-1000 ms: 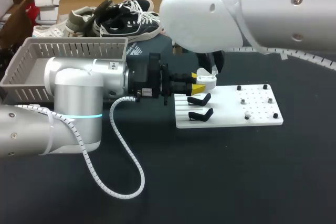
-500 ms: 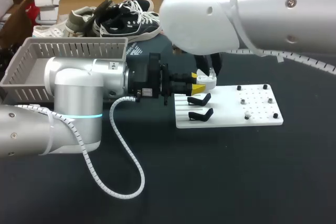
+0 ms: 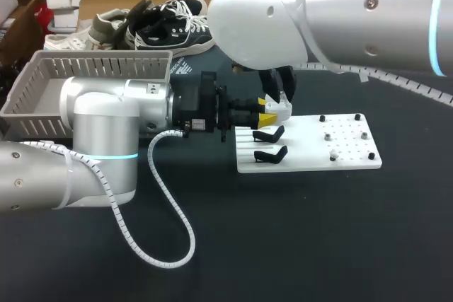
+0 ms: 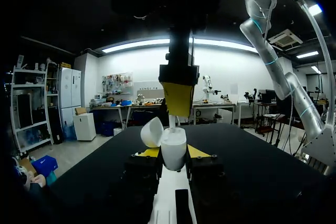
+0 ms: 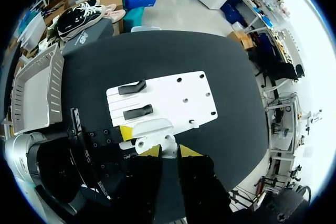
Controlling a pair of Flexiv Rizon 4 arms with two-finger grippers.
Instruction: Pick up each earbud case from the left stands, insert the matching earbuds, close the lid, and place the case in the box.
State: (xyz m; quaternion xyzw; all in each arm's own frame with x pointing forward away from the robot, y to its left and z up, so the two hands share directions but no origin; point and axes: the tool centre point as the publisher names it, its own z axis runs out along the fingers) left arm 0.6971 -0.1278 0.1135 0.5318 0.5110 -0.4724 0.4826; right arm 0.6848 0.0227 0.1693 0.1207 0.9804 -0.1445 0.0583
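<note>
Here, left fingers [image 4: 148,152] clamped on glossy white rounded case [image 4: 173,149], lid [image 4: 151,131] open, right fingers [image 5: 149,150] pinching white earbud [image 5: 168,145]

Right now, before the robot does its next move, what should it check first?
1. Open: ok. The lid of the white case is tipped back.
2. Held firm: ok. The left gripper has a yellow tip on each side of the case.
3. Lined up: ok. The right gripper hangs straight above the case.
4. Something to put in: ok. A small white earbud sits between the right gripper's fingers.
5. Pushed all the way into the case: cannot tell.
</note>
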